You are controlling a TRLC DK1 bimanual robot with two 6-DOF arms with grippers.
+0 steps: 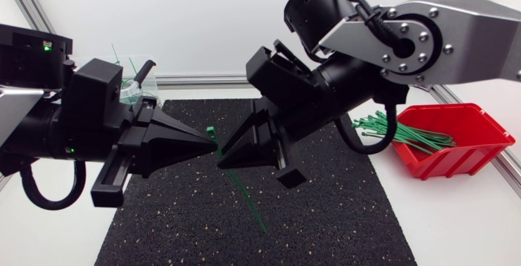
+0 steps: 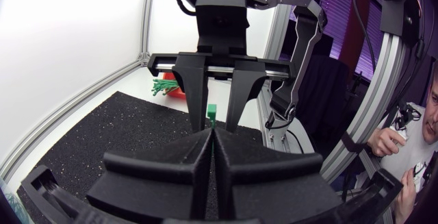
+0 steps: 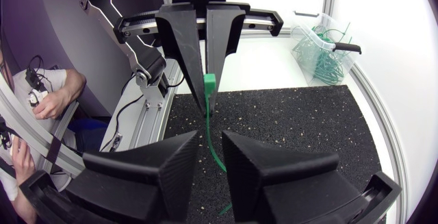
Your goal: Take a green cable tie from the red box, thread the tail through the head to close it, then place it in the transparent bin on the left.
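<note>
One green cable tie is clamped just below its head in the left claw, above the black mat. Its tail hangs between the parted fingers of the right claw. Threading is judged in hand: next the tail must be gripped and looped headward.

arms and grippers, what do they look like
The left gripper and right gripper are matte black with broad wedge fingers. The right arm has a silver-grey bolted link; the left arm looks black with a green light. Black cables loop under both.
</note>
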